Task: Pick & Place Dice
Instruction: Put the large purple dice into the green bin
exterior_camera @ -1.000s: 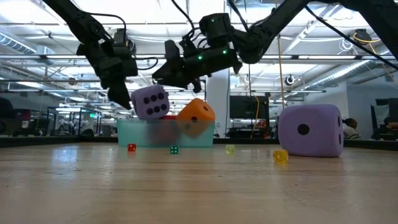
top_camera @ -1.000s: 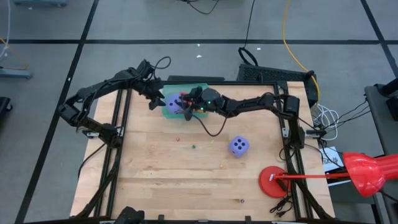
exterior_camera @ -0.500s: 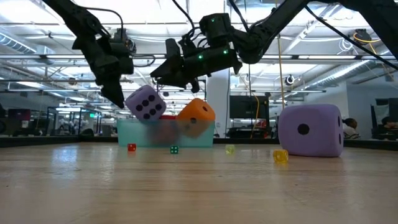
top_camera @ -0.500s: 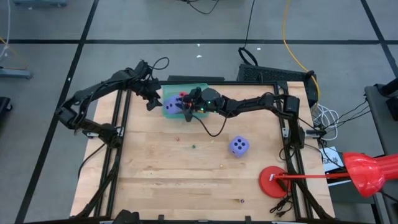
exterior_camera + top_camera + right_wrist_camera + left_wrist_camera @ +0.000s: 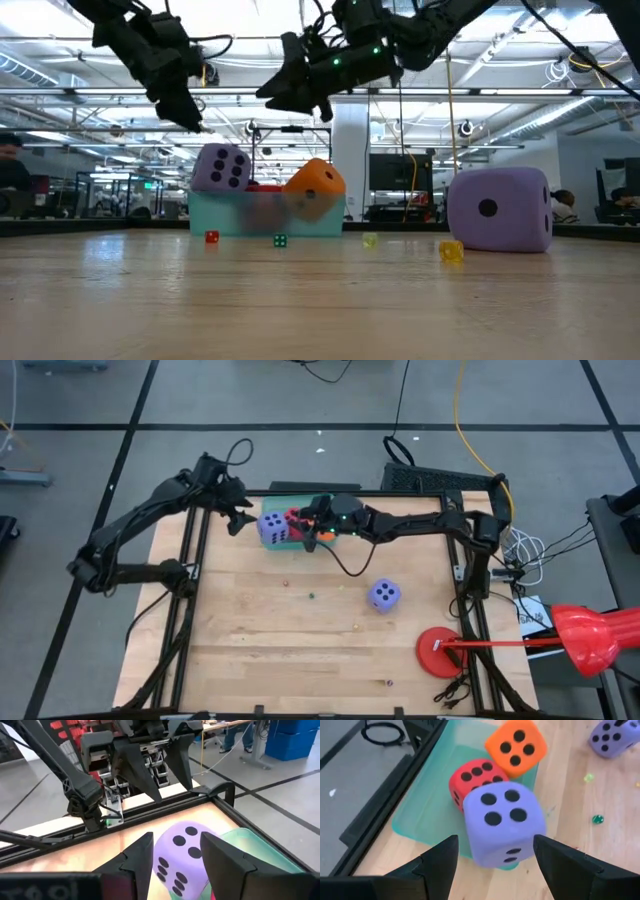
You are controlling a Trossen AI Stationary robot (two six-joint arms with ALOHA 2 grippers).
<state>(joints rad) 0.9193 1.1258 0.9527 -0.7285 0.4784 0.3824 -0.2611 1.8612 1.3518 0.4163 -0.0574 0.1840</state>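
A robotics lab in a big open office hall

Wooden table (image 5: pixel 300 640) in a black metal frame (image 5: pixel 190 610), taped lines on the grey floor (image 5: pixel 100 490), loose cables (image 5: pixel 470 430), ceiling light strips (image 5: pixel 560 60), monitors (image 5: pixel 390 175) and desks behind

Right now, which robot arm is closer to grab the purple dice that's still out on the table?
Probably the right. The loose purple die lies on the table's right half, nearer the right arm's base. Both the right gripper and left gripper hover open by the tray.
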